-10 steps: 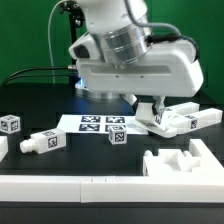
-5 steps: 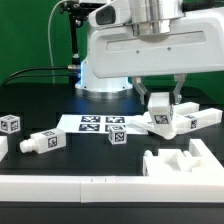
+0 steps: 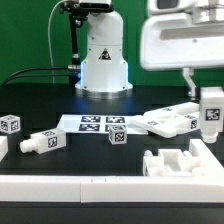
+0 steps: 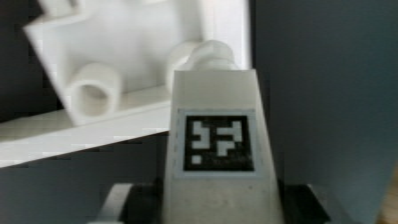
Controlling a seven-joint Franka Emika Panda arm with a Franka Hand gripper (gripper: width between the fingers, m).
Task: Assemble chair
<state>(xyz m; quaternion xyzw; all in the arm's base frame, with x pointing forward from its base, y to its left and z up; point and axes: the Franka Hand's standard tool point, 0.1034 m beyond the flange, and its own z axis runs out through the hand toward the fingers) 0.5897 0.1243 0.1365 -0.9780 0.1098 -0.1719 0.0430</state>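
My gripper (image 3: 208,96) is at the exterior view's right, shut on a white chair leg block (image 3: 210,112) with a tag, held upright above the table. In the wrist view the leg (image 4: 219,120) fills the middle, its tag facing the camera, with dark fingers (image 4: 135,200) on both sides. Below it lies a white chair part with a round hole (image 4: 89,95). A flat white chair slab (image 3: 168,122) lies on the table just left of the held leg. A notched white chair piece (image 3: 185,160) sits in front of it.
The marker board (image 3: 92,123) lies mid-table. A tagged cube (image 3: 11,124), a peg-like block (image 3: 40,141) and a small cube (image 3: 118,137) lie left and centre. A white ledge (image 3: 70,186) runs along the front. The white robot base (image 3: 100,55) stands behind.
The arm has swung to the exterior view's right and risen, carrying the white leg block away from the slab. The robot base is now uncovered.
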